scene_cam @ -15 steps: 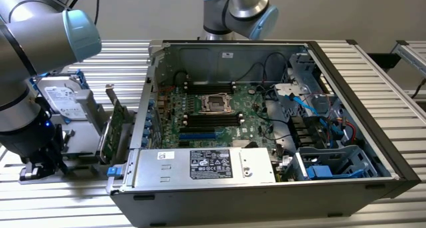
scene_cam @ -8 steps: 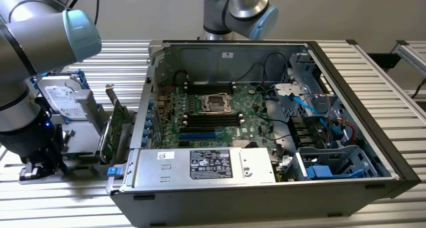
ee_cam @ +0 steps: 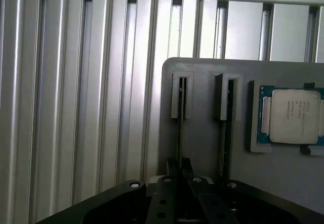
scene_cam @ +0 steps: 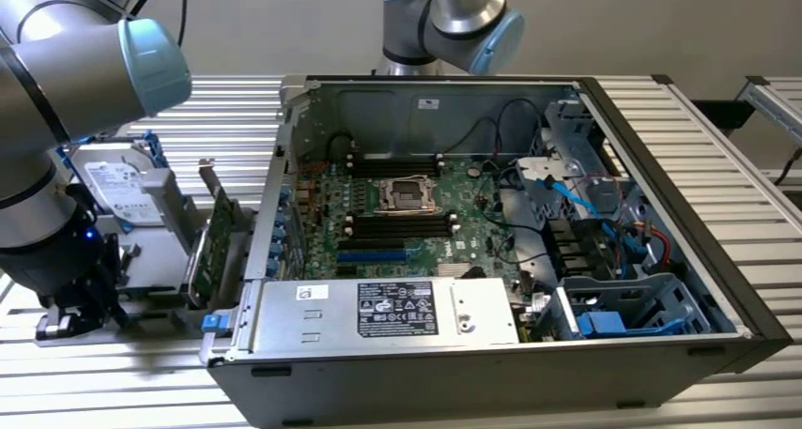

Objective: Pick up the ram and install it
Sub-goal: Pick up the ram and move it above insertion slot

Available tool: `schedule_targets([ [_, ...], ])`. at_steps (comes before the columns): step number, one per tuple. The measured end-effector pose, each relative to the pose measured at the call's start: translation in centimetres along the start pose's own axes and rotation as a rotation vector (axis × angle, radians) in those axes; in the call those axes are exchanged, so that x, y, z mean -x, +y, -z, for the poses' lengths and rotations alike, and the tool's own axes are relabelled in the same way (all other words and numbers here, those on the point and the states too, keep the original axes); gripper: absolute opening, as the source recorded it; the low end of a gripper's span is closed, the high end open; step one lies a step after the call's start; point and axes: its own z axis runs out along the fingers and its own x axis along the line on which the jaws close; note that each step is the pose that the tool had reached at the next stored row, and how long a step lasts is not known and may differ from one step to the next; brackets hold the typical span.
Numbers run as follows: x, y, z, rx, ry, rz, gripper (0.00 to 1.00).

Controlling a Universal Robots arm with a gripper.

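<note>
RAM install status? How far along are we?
Done: nothing installed; the black memory slots on the green motherboard look empty. In hand: gripper sits at the thin ram stick standing in the grey holder tray. Left: lifting it and seating it.

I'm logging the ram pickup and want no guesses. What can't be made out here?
Ram: wrist view, edge-on in the gray holder, so chips don't show; its near end is hidden by the claw.
Processor: wrist view, cut off by the picture's edge; print too small to read.
Motherboard memory slots: exterior view, too small to judge the latches.
Gray holder: exterior view, largely hidden behind the arm.
</note>
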Motion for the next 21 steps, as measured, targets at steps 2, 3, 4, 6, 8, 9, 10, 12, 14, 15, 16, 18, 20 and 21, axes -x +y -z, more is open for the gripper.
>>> schedule_targets([
  [2,0.0,0.0,0.01,0.0005,-0.0003,-0.01,0.14],
  [3,0.0,0.0,0.01,0.0005,-0.0003,-0.01,0.14],
  [4,0.0,0.0,0.01,0.0005,-0.0003,-0.01,0.14],
  [6,0.0,0.01,0.23,0.0006,-0.0002,-0.01,0.14],
  [8,0.0,0.03,0.77,0.0006,-0.0003,-0.01,0.14],
  [9,0.0,0.05,1.1,0.0004,-0.0003,-0.01,0.14],
  [10,0.0,0.06,1.43,0.0005,-0.0003,-0.01,0.14],
  [12,-0.1,0.1,2.29,0.0005,-0.0004,-0.01,0.14],
  [14,-0.1,0.11,3.19,0.0008,-0.0002,-0.01,0.14],
  [15,-0.1,0.11,3.64,0.0011,-0.0002,-0.01,0.14],
  [16,-0.1,0.09,4.08,0.0012,-0.0004,-0.01,0.14],
  [18,-0.2,-0.09,5.04,0.002,-0.0003,-0.01,0.14],
  [20,-0.2,-0.67,5.93,0.0034,-0.0006,-0.01,0.14],
  [21,-0.3,-1.06,6.42,0.005,-0.0005,-0.01,0.14],
])
